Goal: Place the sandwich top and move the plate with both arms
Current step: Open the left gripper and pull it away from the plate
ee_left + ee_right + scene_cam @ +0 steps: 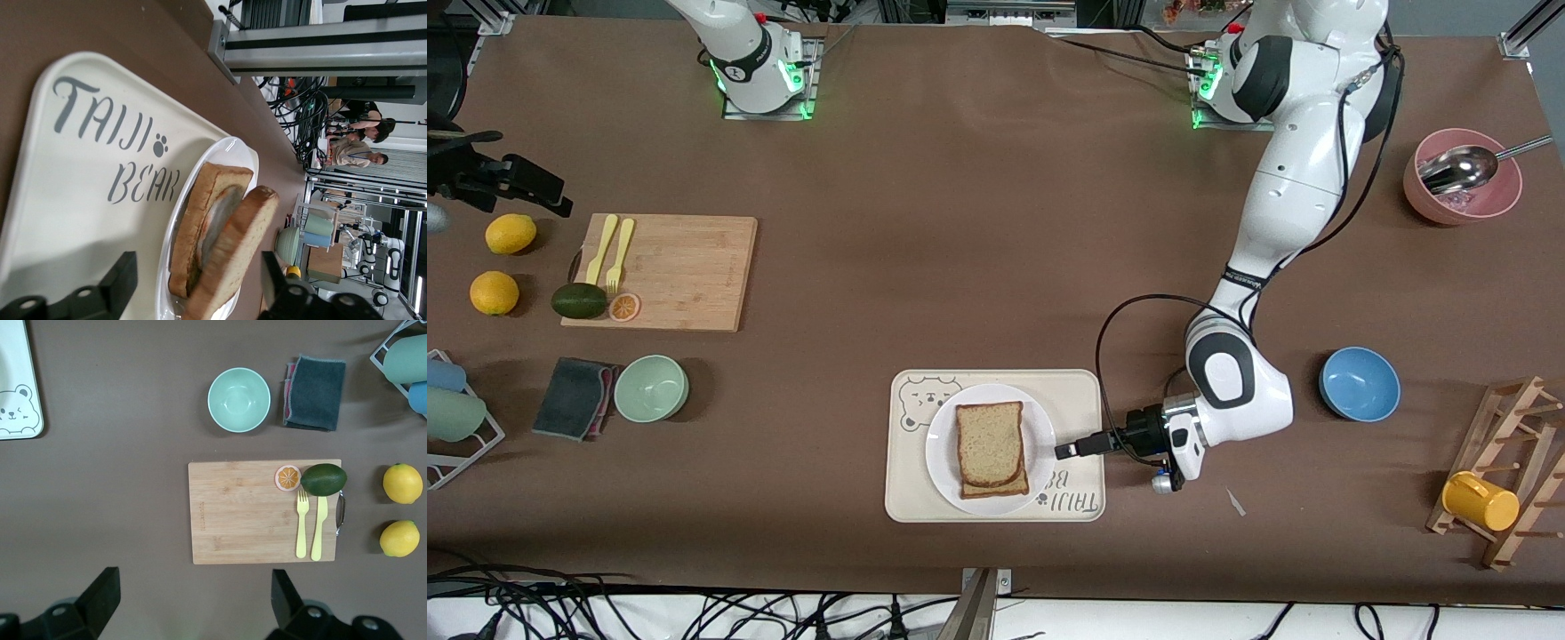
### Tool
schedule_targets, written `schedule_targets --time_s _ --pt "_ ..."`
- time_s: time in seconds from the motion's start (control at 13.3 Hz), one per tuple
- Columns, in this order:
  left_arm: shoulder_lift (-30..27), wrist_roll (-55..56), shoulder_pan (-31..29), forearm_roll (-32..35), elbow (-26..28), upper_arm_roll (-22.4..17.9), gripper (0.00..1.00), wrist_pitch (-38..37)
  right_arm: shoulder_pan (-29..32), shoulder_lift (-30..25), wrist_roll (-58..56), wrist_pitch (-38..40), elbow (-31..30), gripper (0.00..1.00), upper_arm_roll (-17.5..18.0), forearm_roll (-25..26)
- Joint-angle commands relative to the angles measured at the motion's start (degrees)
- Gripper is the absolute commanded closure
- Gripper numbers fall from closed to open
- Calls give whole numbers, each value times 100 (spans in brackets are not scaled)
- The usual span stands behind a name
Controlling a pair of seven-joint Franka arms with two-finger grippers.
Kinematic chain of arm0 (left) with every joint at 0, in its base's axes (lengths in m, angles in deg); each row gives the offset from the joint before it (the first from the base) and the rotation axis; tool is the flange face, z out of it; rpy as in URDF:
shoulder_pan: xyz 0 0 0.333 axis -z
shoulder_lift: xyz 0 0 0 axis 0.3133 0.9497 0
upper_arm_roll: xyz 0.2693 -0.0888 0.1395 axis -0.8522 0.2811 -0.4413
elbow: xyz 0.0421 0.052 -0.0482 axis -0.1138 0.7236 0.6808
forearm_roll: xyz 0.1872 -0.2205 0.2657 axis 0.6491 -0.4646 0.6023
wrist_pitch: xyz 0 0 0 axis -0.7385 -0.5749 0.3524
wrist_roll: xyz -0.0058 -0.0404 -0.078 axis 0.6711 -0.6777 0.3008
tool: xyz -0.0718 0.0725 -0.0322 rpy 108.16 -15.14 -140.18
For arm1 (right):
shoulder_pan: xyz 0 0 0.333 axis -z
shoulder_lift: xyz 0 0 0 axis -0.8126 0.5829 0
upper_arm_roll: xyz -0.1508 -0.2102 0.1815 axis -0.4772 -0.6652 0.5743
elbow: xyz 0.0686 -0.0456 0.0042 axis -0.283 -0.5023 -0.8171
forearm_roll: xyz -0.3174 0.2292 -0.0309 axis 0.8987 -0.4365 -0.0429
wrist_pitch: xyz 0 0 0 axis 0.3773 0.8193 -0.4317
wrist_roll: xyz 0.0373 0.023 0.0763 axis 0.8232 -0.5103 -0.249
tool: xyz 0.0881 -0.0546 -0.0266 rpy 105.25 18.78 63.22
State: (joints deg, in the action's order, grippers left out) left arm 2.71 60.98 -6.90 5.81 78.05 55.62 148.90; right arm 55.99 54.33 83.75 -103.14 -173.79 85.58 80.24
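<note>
The sandwich top (990, 442) lies on a lower slice on the white plate (943, 453), slightly askew. The plate sits on the cream bear tray (1080, 400). My left gripper (1064, 450) is low over the tray at the plate's rim toward the left arm's end, open and empty. In the left wrist view the gripper (198, 283) has its fingers (123, 280) spread either side of the plate rim (233, 143) and the sandwich top (240, 233). My right gripper (193, 600) is open and empty, high over bare table beside the wooden board (247, 513); it is at the left edge of the front view.
A blue bowl (1359, 383) sits beside the left arm's elbow. A green bowl (651, 388), grey cloth (574, 397), board (667, 271) with cutlery, avocado and lemons lie toward the right arm's end. A pink bowl (1463, 182) and mug rack (1507, 471) stand at the left arm's end.
</note>
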Motion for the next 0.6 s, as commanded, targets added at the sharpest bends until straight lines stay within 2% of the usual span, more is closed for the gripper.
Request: schedule_targets --time_s 0.0,0.15,0.53 --pt "-358 -130 -90 154 227 6 0 -164 20 27 33 107 125 0 12 -101" --pt "-761 186 -178 654 534 -29 0 -313 20 27 33 107 125 0 20 -100" --pt "-2036 1512 -205 3499 1150 -47 0 -549 20 27 33 107 125 0 20 -101"
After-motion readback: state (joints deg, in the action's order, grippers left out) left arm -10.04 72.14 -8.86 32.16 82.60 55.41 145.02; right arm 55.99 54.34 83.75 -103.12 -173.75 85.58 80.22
